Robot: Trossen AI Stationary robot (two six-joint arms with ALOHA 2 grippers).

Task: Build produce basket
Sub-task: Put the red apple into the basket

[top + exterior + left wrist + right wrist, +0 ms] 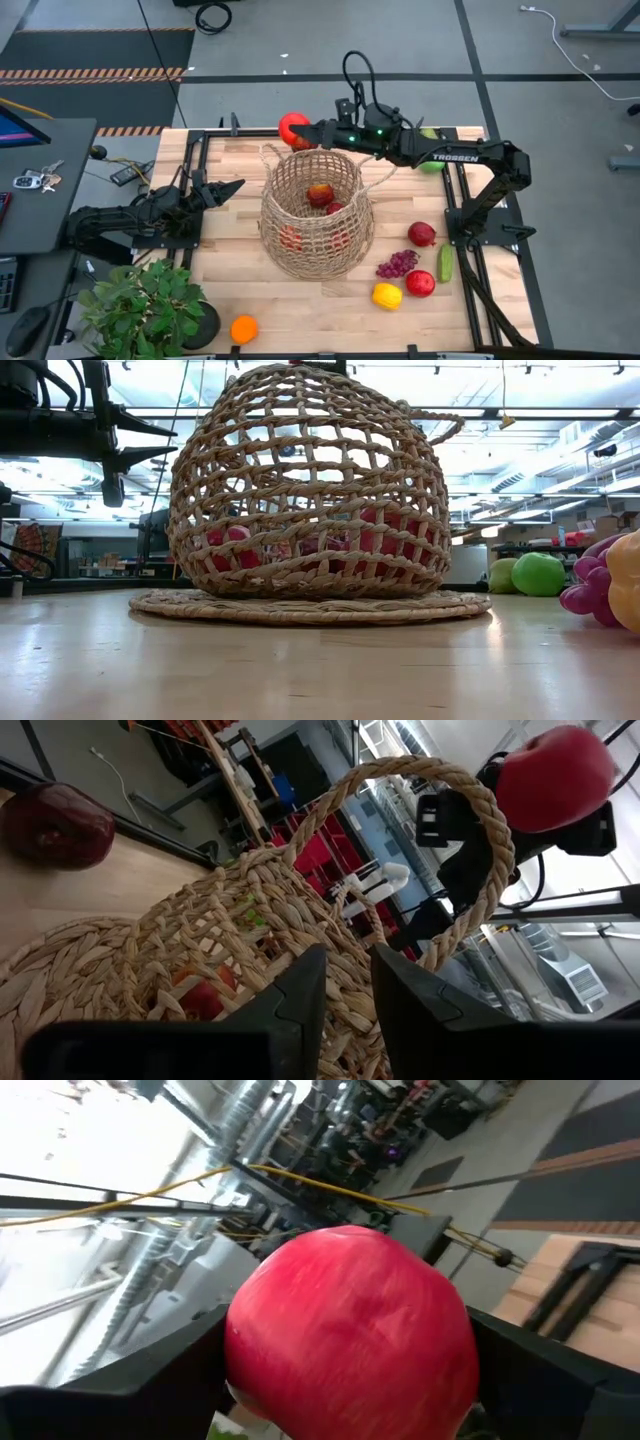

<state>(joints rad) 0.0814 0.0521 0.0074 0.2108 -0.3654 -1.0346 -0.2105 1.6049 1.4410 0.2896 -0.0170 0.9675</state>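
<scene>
Basket (316,215): stands mid-table on a flat woven mat (310,605); red fruit lies inside, half hidden by the weave.
Right gripper (300,133): jaws spread wide around a red apple (292,127), grasping it beside the basket's far rim.
Left gripper (232,187): fingers slightly apart, holding nothing, near the basket's left side.
Loose produce: grapes (397,264), bell pepper (387,296), cucumber (445,263) lie right of the basket; orange (243,328) near the plant (145,308).
Hard to make out: which fruits are in the basket.

Rough woven wicker basket (318,215) on a pale wooden table (230,270) (seemingly matt); apple (350,1330) glossy.
</scene>
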